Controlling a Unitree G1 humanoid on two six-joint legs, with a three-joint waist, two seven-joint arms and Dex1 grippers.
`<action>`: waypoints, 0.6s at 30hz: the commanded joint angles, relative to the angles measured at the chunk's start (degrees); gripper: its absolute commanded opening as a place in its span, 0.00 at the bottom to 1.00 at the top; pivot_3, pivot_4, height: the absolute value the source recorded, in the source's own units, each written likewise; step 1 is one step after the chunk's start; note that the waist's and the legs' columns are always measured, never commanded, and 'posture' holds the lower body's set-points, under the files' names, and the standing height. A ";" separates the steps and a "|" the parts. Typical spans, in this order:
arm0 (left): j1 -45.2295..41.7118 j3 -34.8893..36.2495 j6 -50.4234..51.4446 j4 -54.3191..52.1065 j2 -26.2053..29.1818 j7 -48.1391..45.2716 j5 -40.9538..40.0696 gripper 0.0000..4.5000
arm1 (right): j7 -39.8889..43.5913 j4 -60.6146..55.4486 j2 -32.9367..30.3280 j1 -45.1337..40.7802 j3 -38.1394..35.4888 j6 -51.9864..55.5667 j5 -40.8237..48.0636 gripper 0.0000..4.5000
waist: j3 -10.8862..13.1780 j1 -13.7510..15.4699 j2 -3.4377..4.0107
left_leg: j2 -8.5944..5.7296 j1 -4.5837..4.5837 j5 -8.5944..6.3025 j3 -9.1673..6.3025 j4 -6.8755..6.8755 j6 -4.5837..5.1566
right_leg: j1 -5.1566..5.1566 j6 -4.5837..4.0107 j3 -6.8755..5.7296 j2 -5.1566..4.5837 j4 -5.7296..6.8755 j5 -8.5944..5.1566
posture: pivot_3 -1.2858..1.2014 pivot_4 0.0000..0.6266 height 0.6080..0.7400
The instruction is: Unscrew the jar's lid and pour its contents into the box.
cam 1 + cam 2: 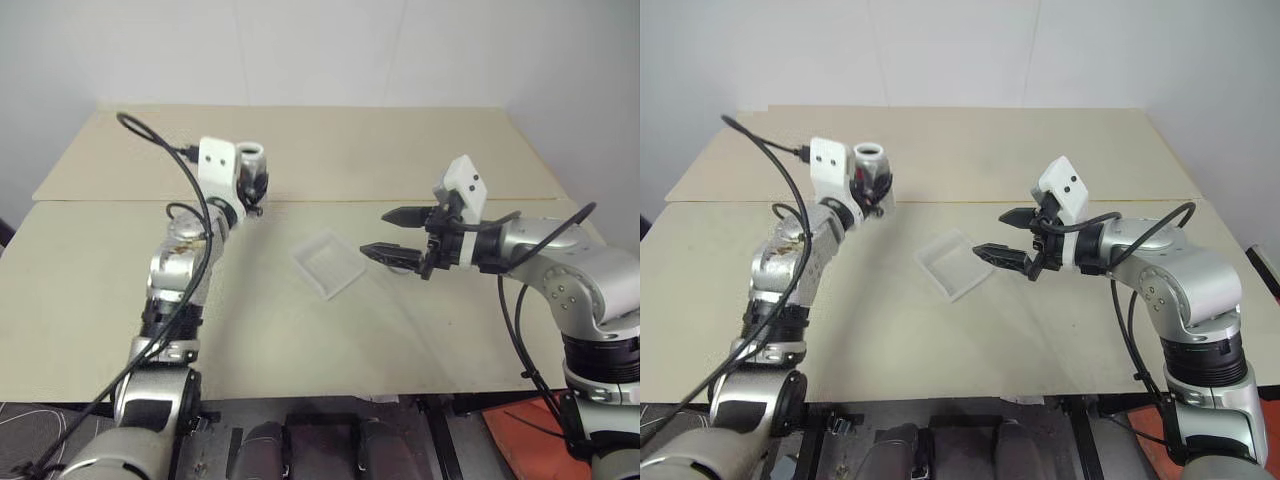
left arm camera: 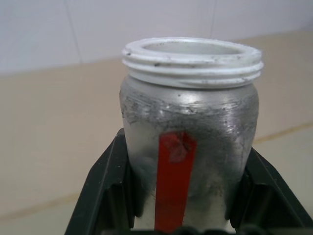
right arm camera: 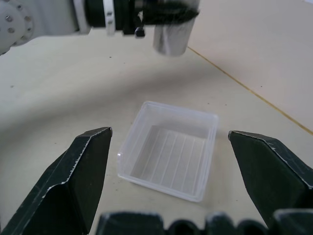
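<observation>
The jar (image 2: 188, 142), lidless and upright, is pinched between the left fingers (image 2: 105, 196) above the surface (image 1: 300, 330). The right fingers (image 3: 83, 171) stand spread, empty, near the box (image 3: 168, 149).

Left end effector (image 1: 250, 185) clamped, right (image 1: 392, 233) agape

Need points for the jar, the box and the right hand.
jar (image 2: 188, 122), left wrist view, on its scratched side wall below the threaded neck.
box (image 3: 168, 110), right wrist view, on its far rim.
right hand (image 1: 387, 234), left eye view, midway between its open fingertips.
</observation>
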 commanded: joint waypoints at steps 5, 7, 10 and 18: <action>2.00 -10.43 -15.64 -4.84 7.78 -4.82 13.79 0.43 | 0.56 -0.85 -0.45 -1.39 -0.53 -1.97 -0.23 0.99 | 0.00 0.16 0.01 | -0.04 0.13 0.03 0.02 -0.02 -0.05 | 0.03 -0.02 0.05 0.01 -0.02 0.01 | 0.52 0.24 1.00; 0.71 -20.03 -30.41 -1.65 13.98 -3.11 28.52 0.43 | 0.90 -0.74 -0.52 -1.66 -0.33 -2.22 -0.32 0.99 | -0.01 0.36 0.01 | -0.06 0.13 0.03 0.08 -0.04 -0.06 | 0.03 -0.04 0.08 0.02 -0.04 0.02 | 0.52 0.24 1.00; -6.40 -32.02 -49.56 7.99 21.72 6.24 50.45 0.43 | 1.63 -0.45 -0.73 -2.18 0.12 -2.59 -0.60 0.99 | -0.01 0.98 0.01 | -0.07 0.14 0.04 0.30 -0.13 -0.08 | 0.02 -0.10 0.06 0.02 -0.12 0.05 | 0.52 0.24 1.00; -28.04 -56.43 -66.98 25.40 23.46 34.50 91.97 0.43 | 2.20 -0.24 -0.36 -3.62 0.44 -2.66 -0.86 0.99 | -0.01 2.18 0.02 | -0.06 -0.01 -0.01 0.64 -0.22 0.01 | -0.02 -0.07 -0.02 0.00 -0.10 0.08 | 0.52 0.24 1.00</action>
